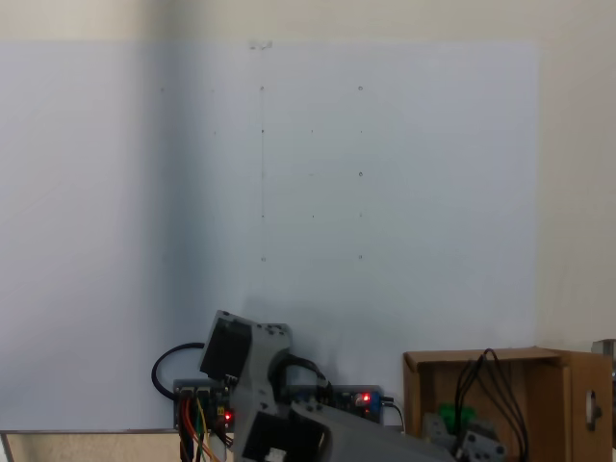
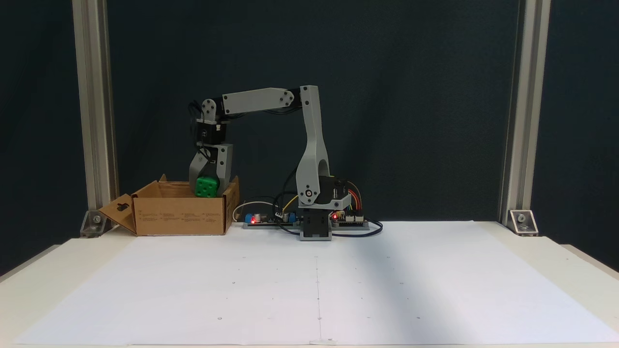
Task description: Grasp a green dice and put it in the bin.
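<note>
Though the white paper sheet (image 2: pixel 309 280) nearest me in a fixed view lies bare apart from its faint grid of dots, everything that matters sits at the far edge of the table. There, the arm's base (image 2: pixel 316 212) stands at the middle with its wired boards, and the arm reaches over to the left and bends straight down. The gripper (image 2: pixel 209 186) is pinched on the green dice (image 2: pixel 206 187), fingers pointing down, with the cube hanging directly above the open bin (image 2: pixel 179 217), about level with its upright flaps and inside their outline. In a fixed view from above, green shows inside the bin (image 1: pixel 539 395). I judge the coming move needs only a release, since the bin lies straight below.
</note>
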Robot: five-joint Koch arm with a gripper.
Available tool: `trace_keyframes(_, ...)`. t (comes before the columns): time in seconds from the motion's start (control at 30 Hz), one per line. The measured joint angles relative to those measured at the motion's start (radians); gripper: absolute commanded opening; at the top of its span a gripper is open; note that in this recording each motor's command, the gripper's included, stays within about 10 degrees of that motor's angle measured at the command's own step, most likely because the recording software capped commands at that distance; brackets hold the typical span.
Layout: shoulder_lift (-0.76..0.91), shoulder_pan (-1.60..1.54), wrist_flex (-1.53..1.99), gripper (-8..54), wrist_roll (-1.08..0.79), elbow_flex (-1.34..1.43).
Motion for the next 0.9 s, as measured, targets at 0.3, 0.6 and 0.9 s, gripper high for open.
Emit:
trace_keyframes(0.3,0.092,-0.040,-0.117,11.6,0.003,0.100)
trace_keyframes(0.6,0.098,-0.106,-0.181,11.6,0.026,0.103)
trace_keyframes(0.9,0.098,-0.120,-0.285,31.4,0.080,0.103)
